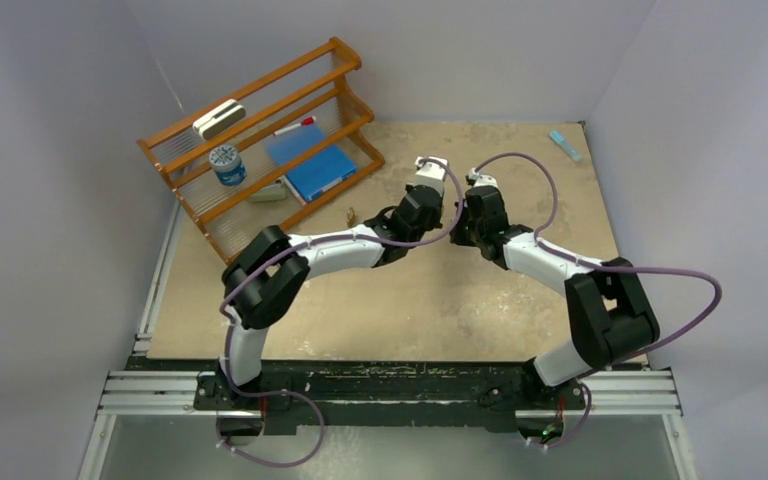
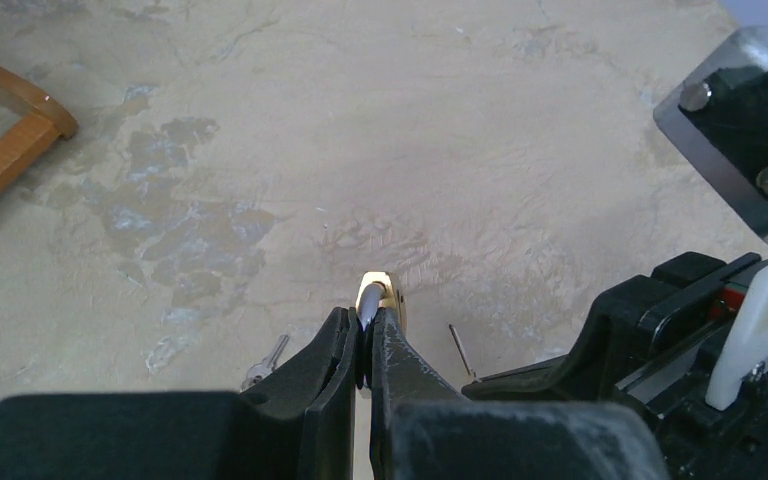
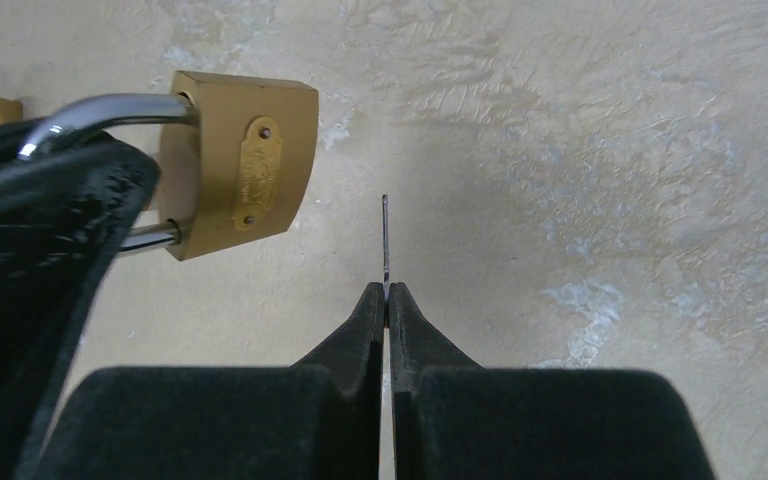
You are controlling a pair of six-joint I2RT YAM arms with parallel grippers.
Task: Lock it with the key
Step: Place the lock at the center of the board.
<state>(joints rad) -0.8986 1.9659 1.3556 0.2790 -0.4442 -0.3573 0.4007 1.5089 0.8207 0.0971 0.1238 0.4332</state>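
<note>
The right fingers point(image 3: 356, 340) pinch the key point(image 3: 385, 240) near the brass padlock point(image 3: 240, 165).

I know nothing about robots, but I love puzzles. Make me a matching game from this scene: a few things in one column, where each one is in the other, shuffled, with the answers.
Things:
1. brass padlock with a steel shackle
2. thin metal key
3. dark blue book
4. small light-blue strip

Places:
A. on the slatted wooden rack
B. pinched in the right arm's fingers
C. lying near the far right corner of the beige table
D. gripped by its shackle in the left arm's fingers

Pairs: 1-D, 2-B, 3-A, 4-C.
</note>
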